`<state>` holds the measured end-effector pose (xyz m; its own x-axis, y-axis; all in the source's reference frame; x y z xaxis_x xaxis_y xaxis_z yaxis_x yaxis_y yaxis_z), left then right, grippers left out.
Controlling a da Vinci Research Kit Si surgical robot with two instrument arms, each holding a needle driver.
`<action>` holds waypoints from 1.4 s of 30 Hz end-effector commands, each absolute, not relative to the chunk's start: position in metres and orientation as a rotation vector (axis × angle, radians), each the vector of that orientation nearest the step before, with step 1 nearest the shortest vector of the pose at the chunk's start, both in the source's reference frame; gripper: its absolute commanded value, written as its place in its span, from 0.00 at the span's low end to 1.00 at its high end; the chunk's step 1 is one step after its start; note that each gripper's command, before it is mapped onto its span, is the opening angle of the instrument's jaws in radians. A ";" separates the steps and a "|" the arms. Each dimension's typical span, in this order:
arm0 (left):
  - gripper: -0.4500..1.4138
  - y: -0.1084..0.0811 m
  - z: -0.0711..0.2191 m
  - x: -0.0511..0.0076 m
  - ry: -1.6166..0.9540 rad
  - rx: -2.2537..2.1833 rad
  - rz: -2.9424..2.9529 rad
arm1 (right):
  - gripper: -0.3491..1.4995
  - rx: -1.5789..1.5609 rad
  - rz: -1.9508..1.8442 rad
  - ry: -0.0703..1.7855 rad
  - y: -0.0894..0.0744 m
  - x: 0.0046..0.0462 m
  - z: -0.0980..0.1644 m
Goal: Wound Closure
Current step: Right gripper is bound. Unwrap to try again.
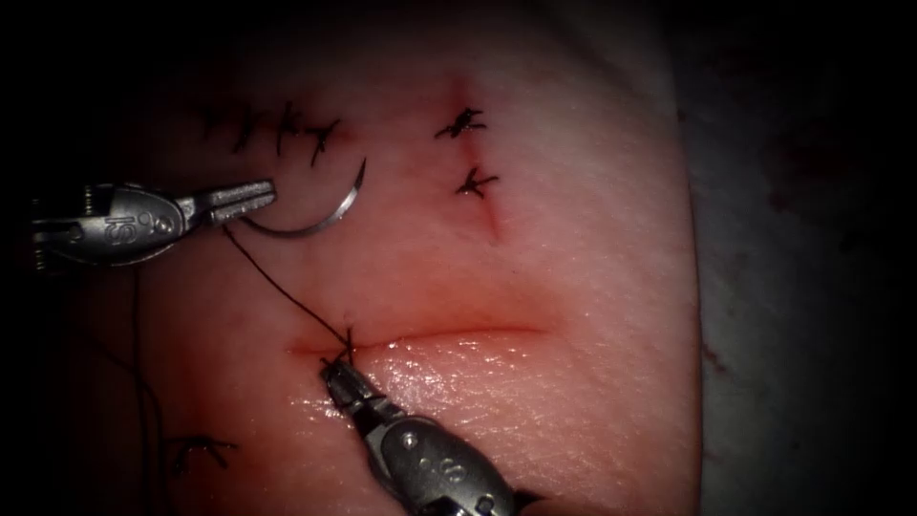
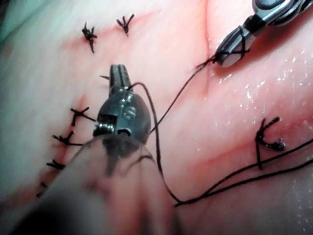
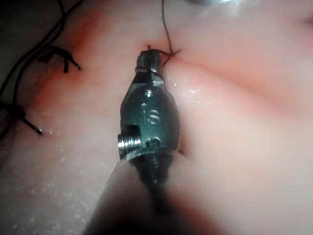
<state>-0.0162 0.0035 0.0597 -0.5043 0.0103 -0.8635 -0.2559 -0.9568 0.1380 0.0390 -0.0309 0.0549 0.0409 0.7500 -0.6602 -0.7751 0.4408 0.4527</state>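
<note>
left end effector (image 1: pixel 250 198) clamped on needle (image 1: pixel 330 216) tail above tissue (image 1: pixel 573 287), right end effector (image 1: pixel 336 371) seemingly clamped on thread (image 1: pixel 277 282) at cut (image 1: pixel 449 334)

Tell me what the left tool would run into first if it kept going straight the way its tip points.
The left tool, gripping the needle near its thread end, points rightward across the tissue. Beyond the needle's curve, the nearest thing looks like the lower finished stitch, though depth is unclear.

Two tools work over the tissue (image 1: pixel 573 287): the left tool (image 1: pixel 244 201) and the right tool (image 1: pixel 339 373). There is one curved needle (image 1: pixel 325 218) and one long thread (image 1: pixel 282 287). Two knots (image 1: pixel 468 153) sit far right, about four knots (image 1: pixel 277 129) far left, and one open cut (image 1: pixel 449 334).
</note>
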 end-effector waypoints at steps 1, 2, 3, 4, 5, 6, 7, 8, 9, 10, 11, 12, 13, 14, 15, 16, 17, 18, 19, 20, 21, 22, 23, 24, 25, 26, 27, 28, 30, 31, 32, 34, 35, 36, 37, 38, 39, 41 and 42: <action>0.00 0.004 0.060 -0.0167 0.372 -1.477 2.570 | 0.00 -0.023 1.167 0.991 -0.030 0.0407 0.056; 0.00 0.003 0.059 -0.0167 0.364 -1.479 2.572 | 0.00 -0.017 1.166 0.988 -0.030 0.0410 0.056; 0.00 0.003 0.058 -0.0166 0.365 -1.483 2.566 | 0.00 -0.012 1.172 0.991 -0.029 0.0413 0.056; 0.00 0.002 0.057 -0.0166 0.367 -1.486 2.561 | 0.00 -0.015 1.133 0.993 -0.029 0.0417 0.057; 0.00 0.002 0.056 -0.0166 0.373 -1.489 2.553 | 0.00 -0.017 1.101 0.993 -0.028 0.0419 0.057; 0.00 0.002 0.055 -0.0165 0.380 -1.494 2.542 | 0.00 -0.009 1.068 1.001 -0.028 0.0421 0.057; 0.00 0.001 0.055 -0.0165 0.389 -1.498 2.532 | 0.00 0.033 1.071 1.018 -0.028 0.0422 0.057; 0.00 0.001 0.054 -0.0164 0.391 -1.500 2.527 | 0.00 0.112 1.151 1.042 -0.027 0.0422 0.057; 0.00 0.001 0.053 -0.0164 0.393 -1.501 2.521 | 0.00 0.193 1.245 1.058 -0.027 0.0422 0.057; 0.00 0.001 0.052 -0.0164 0.396 -1.504 2.513 | 0.00 0.289 1.371 1.073 -0.027 0.0419 0.057; 0.00 0.001 0.052 -0.0164 0.400 -1.504 2.508 | 0.00 0.291 1.377 1.088 -0.026 0.0417 0.057; 0.00 0.000 0.051 -0.0164 0.403 -1.505 2.505 | 0.00 0.303 1.383 1.116 -0.026 0.0414 0.057; 0.00 0.000 0.051 -0.0164 0.406 -1.505 2.503 | 0.00 0.331 1.374 1.141 -0.026 0.0413 0.056; 0.00 0.000 0.051 -0.0164 0.409 -1.506 2.500 | 0.00 0.337 1.349 1.162 -0.025 0.0411 0.056; 0.00 0.000 0.051 -0.0164 0.409 -1.507 2.501 | 0.00 0.250 1.210 1.191 -0.025 0.0409 0.056; 0.00 0.000 0.051 -0.0164 0.410 -1.507 2.501 | 0.00 0.179 1.116 1.199 -0.025 0.0407 0.055; 0.00 0.000 0.050 -0.0164 0.410 -1.508 2.502 | 0.00 0.130 1.044 1.206 -0.025 0.0405 0.055; 0.00 0.000 0.050 -0.0163 0.410 -1.509 2.502 | 0.00 0.093 0.982 1.215 -0.024 0.0403 0.054; 0.00 0.000 0.050 -0.0161 0.408 -1.511 2.502 | 0.00 0.030 0.879 1.210 -0.024 0.0400 0.054; 0.00 0.000 0.050 -0.0159 0.405 -1.513 2.503 | 0.00 0.011 0.849 1.210 -0.024 0.0399 0.053; 0.00 0.000 0.050 -0.0158 0.405 -1.510 2.504 | 0.00 -0.023 0.792 1.207 -0.024 0.0398 0.053; 0.00 0.000 0.050 -0.0158 0.404 -1.511 2.504 | 0.00 -0.044 0.755 1.205 -0.024 0.0397 0.052; 0.00 0.000 0.050 -0.0157 0.405 -1.508 2.505 | 0.00 -0.058 0.727 1.205 -0.024 0.0396 0.052; 0.00 0.000 0.050 -0.0157 0.405 -1.508 2.505 | 0.00 -0.077 0.658 1.203 -0.024 0.0395 0.052; 0.00 0.000 0.050 -0.0157 0.406 -1.508 2.505 | 0.00 -0.071 0.647 1.192 -0.025 0.0395 0.051; 0.00 0.000 0.050 -0.0158 0.408 -1.507 2.506 | 0.00 -0.067 0.634 1.163 -0.025 0.0396 0.051; 0.00 -0.001 0.050 -0.0160 0.411 -1.505 2.506 | 0.00 -0.079 0.615 1.130 -0.025 0.0397 0.051; 0.00 -0.001 0.051 -0.0161 0.415 -1.503 2.506 | 0.00 -0.090 0.610 1.086 -0.026 0.0397 0.051; 0.00 -0.001 0.051 -0.0167 0.427 -1.498 2.508 | 0.00 -0.058 0.773 1.011 -0.027 0.0396 0.051; 0.00 -0.001 0.051 -0.0169 0.434 -1.491 2.510 | 0.00 -0.036 0.853 1.001 -0.027 0.0396 0.052; 0.00 -0.002 0.051 -0.0174 0.431 -1.498 2.516 | 0.00 -0.023 0.903 0.995 -0.027 0.0396 0.052; 0.00 -0.003 0.051 -0.0190 0.411 -1.502 2.545 | 0.00 -0.020 0.925 0.981 -0.027 0.0397 0.053; 0.00 -0.004 0.052 -0.0196 0.401 -1.493 2.561 | 0.00 -0.013 0.922 0.964 -0.027 0.0398 0.053; 0.00 -0.004 0.052 -0.0202 0.391 -1.484 2.576 | 0.00 -0.015 0.923 0.963 -0.027 0.0398 0.053; 0.00 -0.005 0.052 -0.0209 0.377 -1.458 2.602 | 0.00 -0.016 0.923 0.959 -0.027 0.0398 0.053; 0.00 -0.005 0.052 -0.0213 0.369 -1.437 2.617 | 0.00 -0.017 0.924 0.955 -0.027 0.0399 0.054; 0.00 -0.005 0.052 -0.0221 0.358 -1.410 2.640 | 0.00 -0.018 0.925 0.951 -0.027 0.0399 0.054; 0.00 -0.006 0.053 -0.0233 0.329 -1.386 2.674 | 0.00 -0.035 0.934 0.936 -0.027 0.0401 0.054; 0.00 -0.006 0.053 -0.0241 0.319 -1.372 2.688 | 0.00 -0.040 0.943 0.931 -0.027 0.0404 0.055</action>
